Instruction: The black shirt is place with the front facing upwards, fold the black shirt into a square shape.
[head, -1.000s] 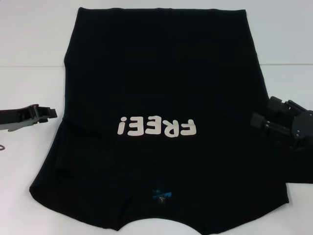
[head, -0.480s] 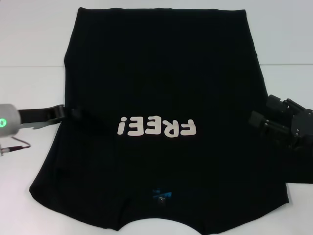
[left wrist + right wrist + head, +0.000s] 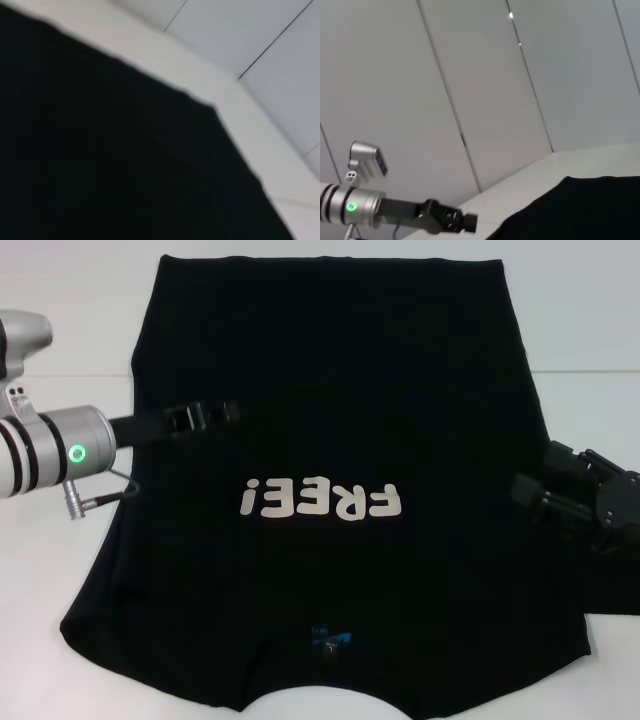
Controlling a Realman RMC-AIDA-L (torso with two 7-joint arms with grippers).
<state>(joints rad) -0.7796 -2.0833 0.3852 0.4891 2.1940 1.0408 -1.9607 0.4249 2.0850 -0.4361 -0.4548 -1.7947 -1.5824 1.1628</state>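
Black shirt (image 3: 330, 420) lengthwise (collar nearest robot).

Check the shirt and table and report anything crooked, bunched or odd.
Nothing stands out. The black shirt lies flat, print up, collar toward the robot. The left gripper is over its left side; the right gripper sits at its right edge.
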